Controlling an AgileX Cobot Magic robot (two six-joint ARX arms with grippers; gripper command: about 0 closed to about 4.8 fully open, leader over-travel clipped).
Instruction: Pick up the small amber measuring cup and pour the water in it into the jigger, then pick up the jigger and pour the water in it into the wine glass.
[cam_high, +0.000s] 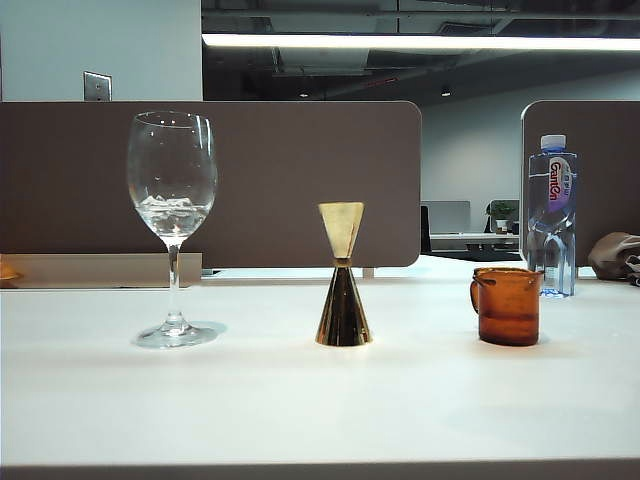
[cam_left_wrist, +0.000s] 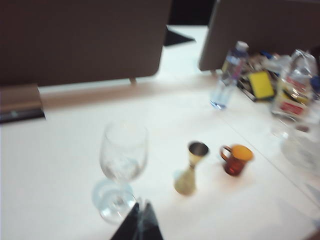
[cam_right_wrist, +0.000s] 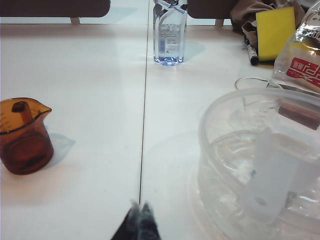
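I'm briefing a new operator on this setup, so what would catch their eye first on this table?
Three vessels stand in a row: the tall wine glass at the left, the gold jigger in the middle, and the small amber measuring cup at the right. A clear water bottle stands just behind the cup. In the right wrist view, a big clear plastic bowl sits beside the closed right gripper.

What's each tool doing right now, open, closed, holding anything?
Left tool: closed, holding nothing, above the table near the wine glass.
Right tool: closed, holding nothing, beside the small amber measuring cup.
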